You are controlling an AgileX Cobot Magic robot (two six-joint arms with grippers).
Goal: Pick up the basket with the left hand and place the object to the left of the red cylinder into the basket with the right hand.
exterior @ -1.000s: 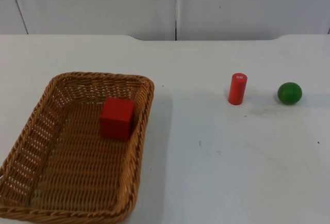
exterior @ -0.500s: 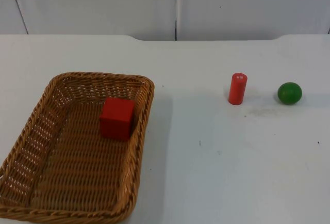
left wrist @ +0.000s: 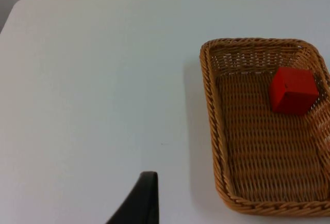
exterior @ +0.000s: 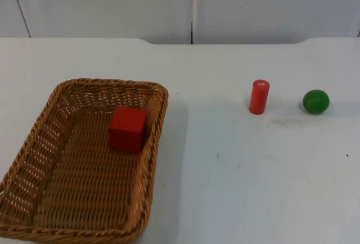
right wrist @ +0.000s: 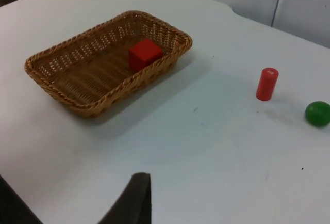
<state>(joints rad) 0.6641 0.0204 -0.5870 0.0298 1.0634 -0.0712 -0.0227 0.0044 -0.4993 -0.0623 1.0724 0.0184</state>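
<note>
A woven wicker basket (exterior: 84, 159) is sitting on the white surface (exterior: 236, 188) toward the left side, and a red cube (exterior: 127, 128) is lying inside it, close against the basket's right wall near the far end. Well apart from the basket, toward the right, a red cylinder (exterior: 259, 96) is standing upright, and a green ball (exterior: 315, 101) is resting near it on its right side, the two not touching. The stretch of surface between the basket and the cylinder is carrying only a few faint smudges. A grey partition wall (exterior: 191, 5) is closing off the far edge. The left gripper (left wrist: 142, 203) is hanging above bare surface to the left of the basket (left wrist: 263, 126), with the cube (left wrist: 293, 90) visible beyond the rim. The right gripper (right wrist: 131, 201) is waiting high and back over the near surface, looking across at the basket (right wrist: 103, 61), cube (right wrist: 145, 54), cylinder (right wrist: 266, 83) and ball (right wrist: 317, 113). Whether either gripper's fingers are open or closed cannot be told.
</note>
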